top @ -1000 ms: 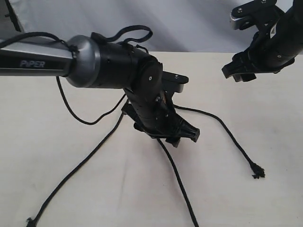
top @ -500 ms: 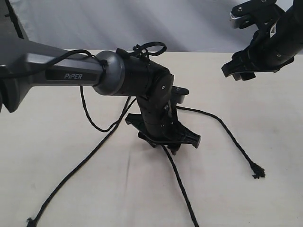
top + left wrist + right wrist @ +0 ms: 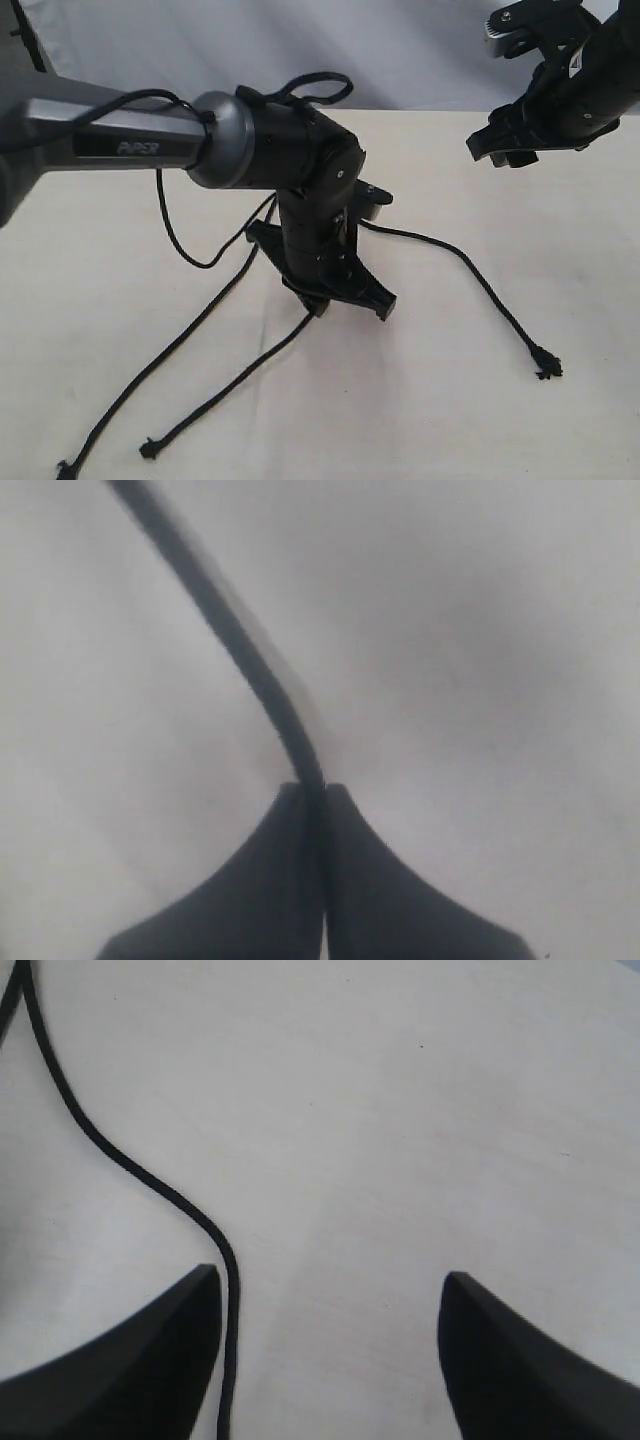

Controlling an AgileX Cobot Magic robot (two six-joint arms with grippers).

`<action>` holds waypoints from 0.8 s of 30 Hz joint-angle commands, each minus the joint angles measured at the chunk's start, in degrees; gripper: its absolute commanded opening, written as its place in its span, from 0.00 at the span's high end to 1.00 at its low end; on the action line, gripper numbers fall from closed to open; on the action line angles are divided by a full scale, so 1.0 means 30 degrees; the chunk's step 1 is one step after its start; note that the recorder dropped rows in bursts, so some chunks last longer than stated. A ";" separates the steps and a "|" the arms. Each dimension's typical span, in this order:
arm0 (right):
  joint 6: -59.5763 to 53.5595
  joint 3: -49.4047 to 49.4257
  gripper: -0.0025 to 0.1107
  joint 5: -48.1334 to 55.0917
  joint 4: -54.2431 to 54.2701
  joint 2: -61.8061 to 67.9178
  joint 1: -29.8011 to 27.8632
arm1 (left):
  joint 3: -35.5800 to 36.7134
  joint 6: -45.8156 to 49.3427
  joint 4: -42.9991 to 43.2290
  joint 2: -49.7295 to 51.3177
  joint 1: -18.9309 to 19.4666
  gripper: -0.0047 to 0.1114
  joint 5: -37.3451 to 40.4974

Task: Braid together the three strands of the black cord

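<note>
Apparently nothing is braided; one strand [image 3: 243,655] is clamped by the left gripper [image 3: 312,792]; the right gripper [image 3: 328,1295] is held part-open, empty

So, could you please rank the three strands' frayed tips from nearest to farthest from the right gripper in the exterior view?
1. Right strand's tip, below the right gripper.
2. Middle strand's tip, bottom left.
3. Left strand's tip, bottom-left corner.

Black strands [image 3: 250,670] on a cream table [image 3: 500,420], black fingers [image 3: 130,1360], silver-grey arm [image 3: 120,140] with white lettering.
</note>
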 commanded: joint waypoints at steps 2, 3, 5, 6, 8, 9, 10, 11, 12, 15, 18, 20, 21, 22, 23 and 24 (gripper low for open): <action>0.0116 0.0064 0.45 -0.0179 -0.0095 -0.0159 -0.0064 | -0.0054 -0.0443 0.2939 -0.2459 0.0665 0.96 0.1419; 0.0116 0.0064 0.45 -0.0179 -0.0095 -0.0159 -0.0064 | -0.0054 -0.0646 0.3489 -0.2812 0.0849 0.96 0.1717; 0.0116 0.0064 0.45 -0.0179 -0.0095 -0.0159 -0.0064 | -0.0054 -0.0813 0.4215 -0.3401 0.1359 0.96 0.2355; 0.0156 0.0064 0.45 -0.0179 -0.0095 -0.0159 -0.0064 | -0.0054 -0.0813 0.4483 -0.3658 0.1714 0.96 0.2699; 0.0294 0.0064 0.45 -0.0294 -0.0095 -0.0159 -0.0064 | -0.0054 -0.0897 0.5005 -0.3964 0.2454 0.96 0.3256; 0.0406 0.0064 0.45 -0.0396 -0.0095 -0.0159 -0.0064 | -0.0054 -0.0926 0.5186 -0.4069 0.2924 0.96 0.3429; 0.0523 0.0064 0.45 -0.0502 -0.0095 -0.0159 -0.0064 | -0.0054 -0.0926 0.5267 -0.4100 0.3417 0.96 0.3472; 0.0622 0.0064 0.45 -0.0535 -0.0095 -0.0159 -0.0064 | -0.0054 -0.0926 0.5267 -0.4100 0.3827 0.96 0.3517; 0.0622 0.0064 0.45 -0.0535 -0.0095 -0.0159 -0.0064 | -0.0012 -0.0926 0.5267 -0.4100 0.4341 0.96 0.3461; 0.0622 0.0064 0.45 -0.0535 -0.0095 -0.0159 -0.0064 | 0.0592 -0.0926 0.5267 -0.4065 0.5684 0.96 0.2547; 0.0622 0.0064 0.45 -0.0535 -0.0095 -0.0159 -0.0064 | 0.1724 -0.0871 0.5267 -0.4065 0.6535 0.96 0.0995; 0.0614 0.0064 0.45 -0.0535 -0.0095 -0.0039 -0.0064 | 0.2666 -0.0733 0.5267 -0.4065 0.6877 0.96 -0.0364; 0.0614 0.0064 0.45 -0.0535 -0.0095 0.0005 -0.0064 | 0.3211 -0.0733 0.5267 -0.4065 0.7045 0.96 -0.1152; 0.0614 0.0064 0.45 -0.0535 -0.0095 0.0081 -0.0064 | 0.3758 -0.0694 0.5267 -0.4029 0.7105 0.96 -0.1875; 0.0614 0.0064 0.45 -0.0535 -0.0095 0.0186 -0.0064 | 0.4173 -0.0694 0.5267 -0.4028 0.7205 0.96 -0.2430; 0.0614 0.0064 0.45 -0.0535 -0.0095 0.0313 -0.0064 | 0.4645 -0.0660 0.5267 -0.4028 0.7290 0.96 -0.3017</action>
